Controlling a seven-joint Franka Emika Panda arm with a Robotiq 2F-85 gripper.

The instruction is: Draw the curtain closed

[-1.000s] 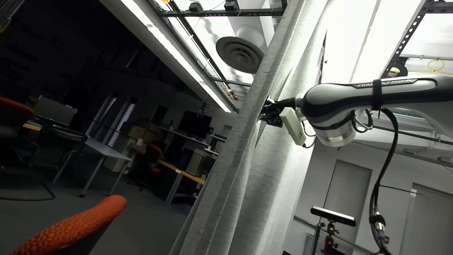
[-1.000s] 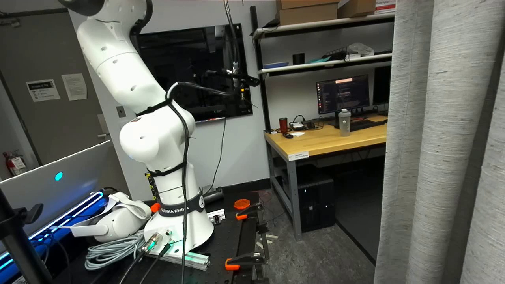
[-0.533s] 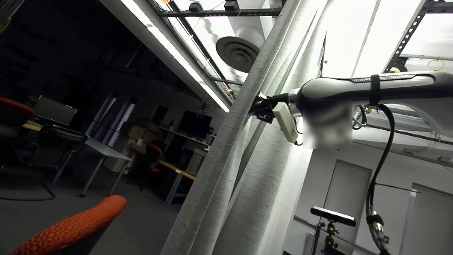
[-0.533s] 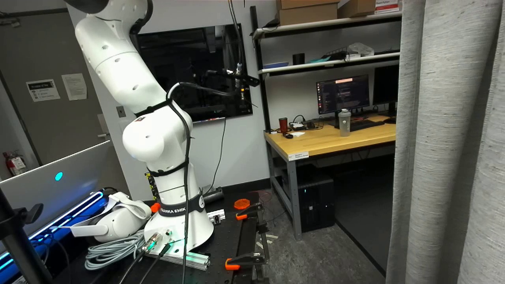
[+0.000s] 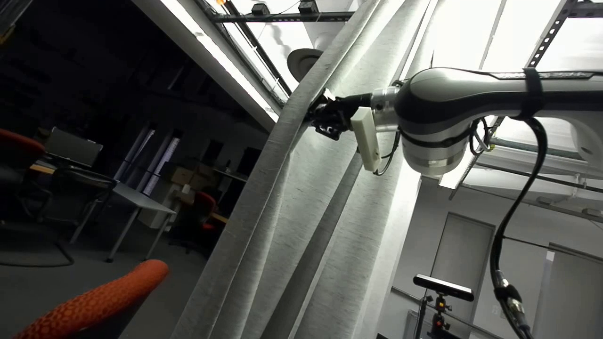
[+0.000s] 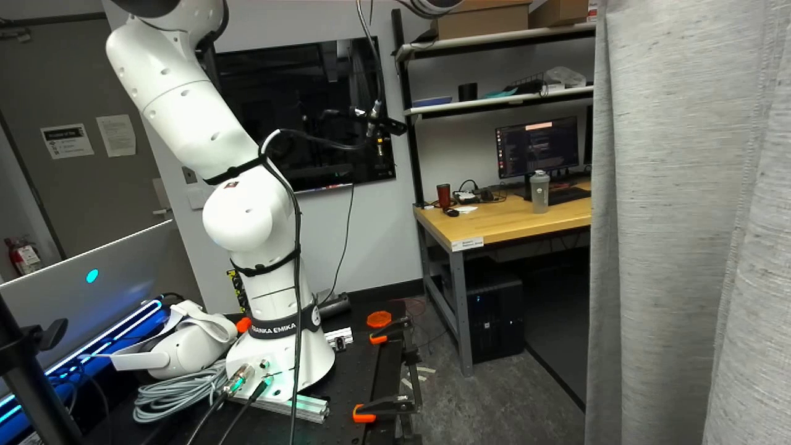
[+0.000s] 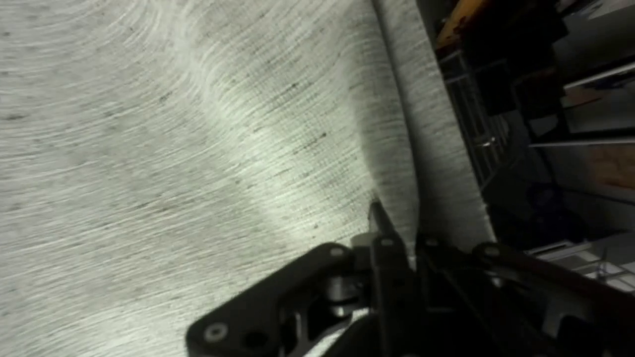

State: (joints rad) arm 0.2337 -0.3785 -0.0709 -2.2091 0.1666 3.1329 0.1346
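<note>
Seen from here, curtain [image 5: 308,200] hangs past right edge of worktop [image 6: 349,377], its fold near the border pinched in claw [image 5: 312,117].

1 arm [image 6: 238,219], 1 gripper [image 5: 312,117], 1 curtain [image 6: 673,216]. Black counter [image 6: 346,378]: 2 clamps [image 6: 389,406] on right edge, 1 orange disc [image 6: 379,319] near far right corner, 1 VR headset [image 6: 188,352]. Wood counter [image 6: 494,224]: 1 label [image 6: 468,244] at front left corner, 1 red cup [image 6: 444,196] near back left corner, 1 bottle [image 6: 539,194], 1 lit monitor [image 6: 536,148]. Above back edge: 2 shelves [image 6: 494,102].
</note>
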